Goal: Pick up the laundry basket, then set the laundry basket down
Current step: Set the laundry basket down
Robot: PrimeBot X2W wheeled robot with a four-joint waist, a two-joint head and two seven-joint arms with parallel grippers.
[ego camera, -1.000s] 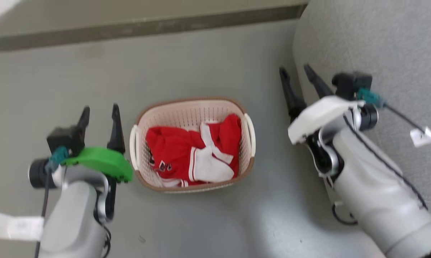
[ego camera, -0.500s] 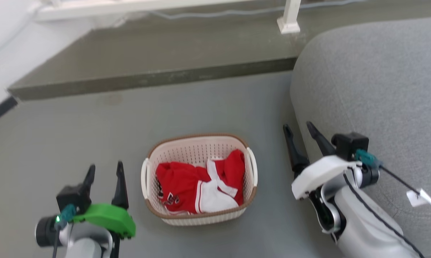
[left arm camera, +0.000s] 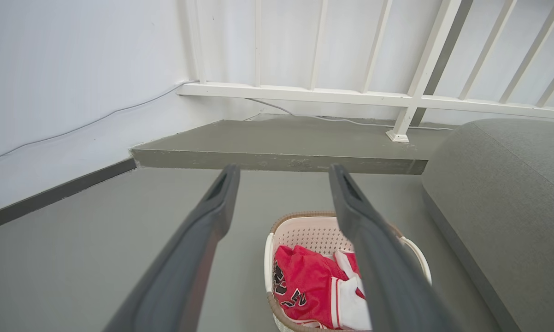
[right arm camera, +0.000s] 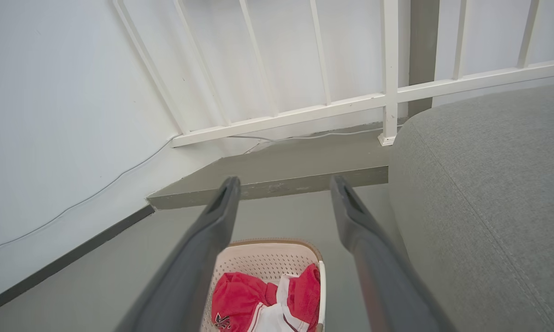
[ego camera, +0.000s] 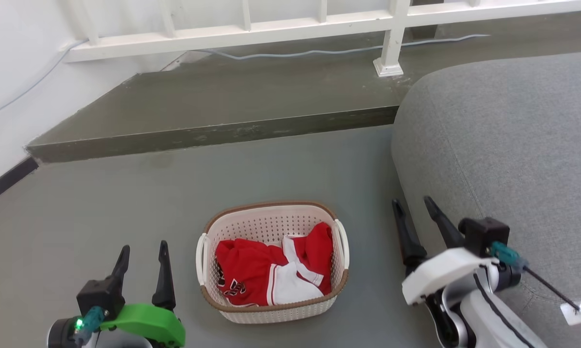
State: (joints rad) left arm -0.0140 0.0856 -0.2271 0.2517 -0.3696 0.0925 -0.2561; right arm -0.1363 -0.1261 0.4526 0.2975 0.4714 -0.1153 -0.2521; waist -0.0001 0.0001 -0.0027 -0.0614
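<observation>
Raised since a second ago, the head camera now takes in a white railing (ego camera: 281,26). The laundry basket (ego camera: 271,224) is left on the grey floor (ego camera: 102,217) between the left gripper (ego camera: 144,246) and right gripper (ego camera: 412,201), both spread apart (nothing held). From the wrist views the railing's upright bars are seen at fuller height.

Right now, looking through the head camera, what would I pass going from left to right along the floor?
left gripper → basket → right gripper
</observation>
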